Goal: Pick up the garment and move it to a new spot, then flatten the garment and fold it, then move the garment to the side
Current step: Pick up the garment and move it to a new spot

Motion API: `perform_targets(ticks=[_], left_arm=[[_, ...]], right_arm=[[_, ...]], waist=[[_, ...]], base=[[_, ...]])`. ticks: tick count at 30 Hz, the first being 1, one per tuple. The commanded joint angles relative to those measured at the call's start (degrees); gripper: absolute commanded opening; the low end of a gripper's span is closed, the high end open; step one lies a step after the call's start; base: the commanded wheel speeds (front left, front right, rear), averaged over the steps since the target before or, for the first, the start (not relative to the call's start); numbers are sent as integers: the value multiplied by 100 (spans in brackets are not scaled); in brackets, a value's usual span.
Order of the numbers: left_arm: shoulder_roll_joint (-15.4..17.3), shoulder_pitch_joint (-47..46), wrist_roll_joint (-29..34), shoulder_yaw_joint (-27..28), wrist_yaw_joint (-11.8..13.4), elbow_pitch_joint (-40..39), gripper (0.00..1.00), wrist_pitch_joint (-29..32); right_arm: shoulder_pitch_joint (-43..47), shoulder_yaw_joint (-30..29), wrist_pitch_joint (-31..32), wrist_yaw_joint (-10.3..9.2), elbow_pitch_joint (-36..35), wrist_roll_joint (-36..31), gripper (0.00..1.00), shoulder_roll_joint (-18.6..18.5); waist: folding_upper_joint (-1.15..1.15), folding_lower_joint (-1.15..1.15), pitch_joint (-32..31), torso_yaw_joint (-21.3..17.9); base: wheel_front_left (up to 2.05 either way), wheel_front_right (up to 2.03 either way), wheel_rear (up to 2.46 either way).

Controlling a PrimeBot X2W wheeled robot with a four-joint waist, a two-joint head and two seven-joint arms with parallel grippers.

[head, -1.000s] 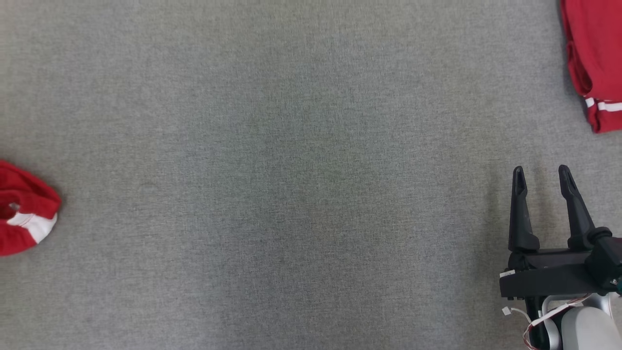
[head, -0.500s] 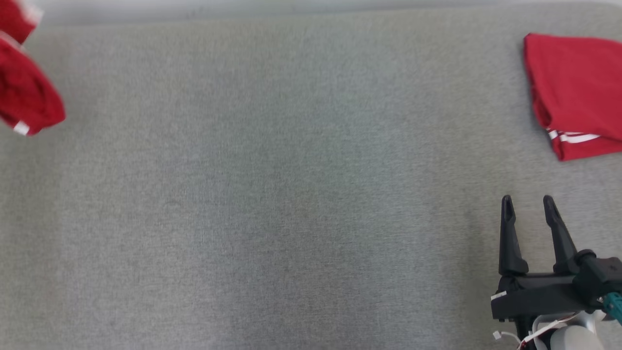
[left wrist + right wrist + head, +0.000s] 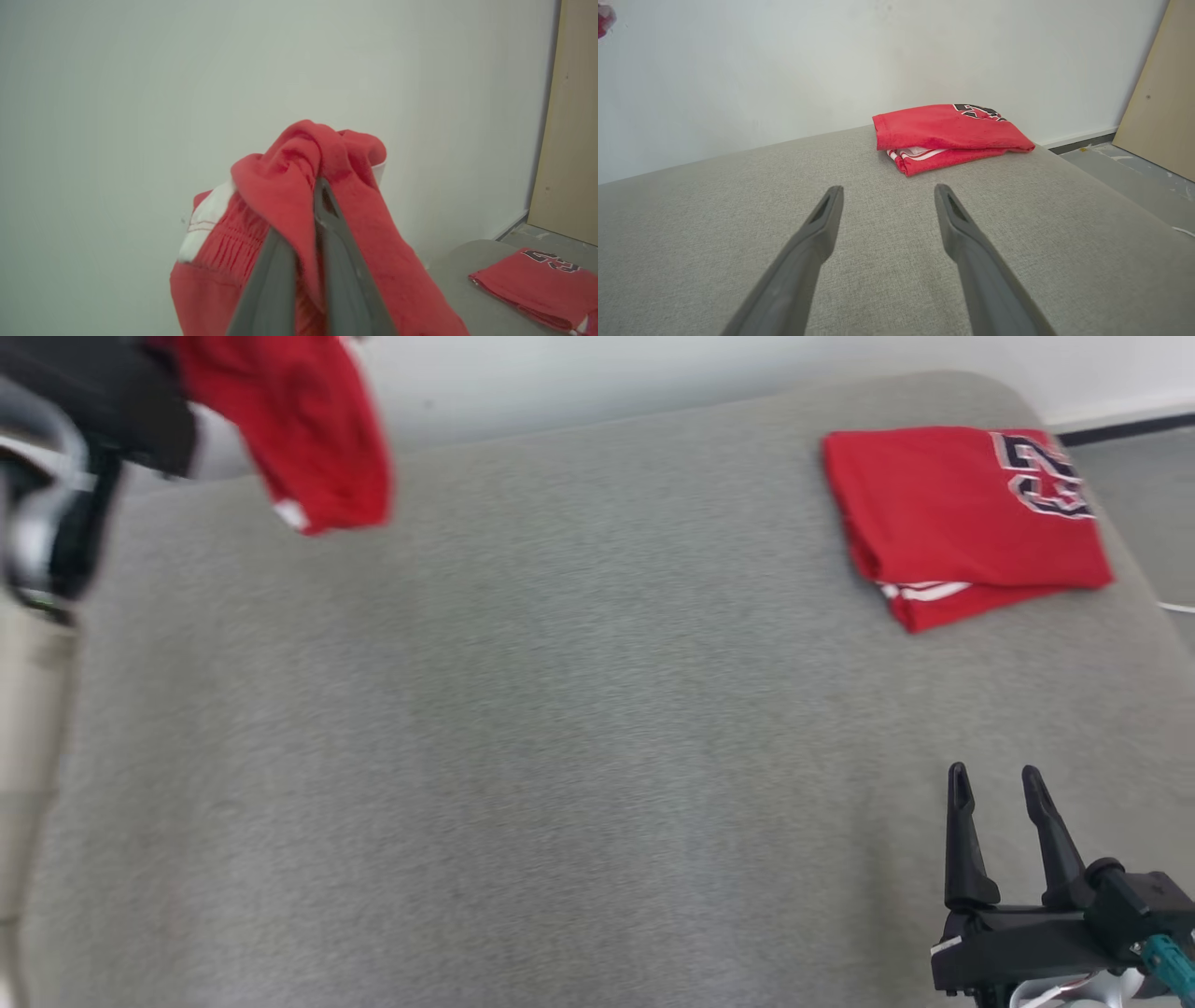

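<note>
**Grey upholstered pad (image 3: 560, 756): crumpled red fabric garment with white trim (image 3: 313, 439) hangs above its far left corner.**
Judged light, limp, non-slippery; it will sag and bunch, so the gathered band (image 3: 229, 242) or an edge is the better hold for spreading. Bunched, creased, white edging showing. Left gripper (image 3: 317, 205) jaws pinch a fold of it; right gripper (image 3: 993, 775) jaws stand spread, empty, near right.

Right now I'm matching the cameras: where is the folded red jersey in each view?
Head view: folded red jersey upper right, on the grey surface.
Left wrist view: jersey at the lower right corner.
Right wrist view: jersey above centre.
Shared landmark: the white wall behind it.
</note>
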Motion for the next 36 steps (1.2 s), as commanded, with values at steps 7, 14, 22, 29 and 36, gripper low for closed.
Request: perform_targets(ticks=[7,14,22,29,36], left_arm=[[-583,635,-59,-522,51,-295,0,59],[-891,1695,-161,-821,187,-288,0,-150],[-1113,2972,-111,-1271,233,238,0,-581],[-1300,3079,30,-1531,168,566,100,-1031],[-1237,3190,63,-1126,338,350,100,-1571]], right_arm=[[97,40,-39,-16,-3,114,100,6],[102,99,-42,-16,-56,174,100,8],[-5,205,-43,-16,17,147,100,7],[-31,227,-42,-16,45,38,100,5],[105,293,-43,-16,-26,-73,100,6]], waist=[[0,0,-87,-749],[0,0,24,-775],[0,0,77,-528],[0,0,-71,-214],[0,0,-415,171]], base=[[0,0,0],[0,0,0],[0,0,0],[0,0,0],[0,0,0]])
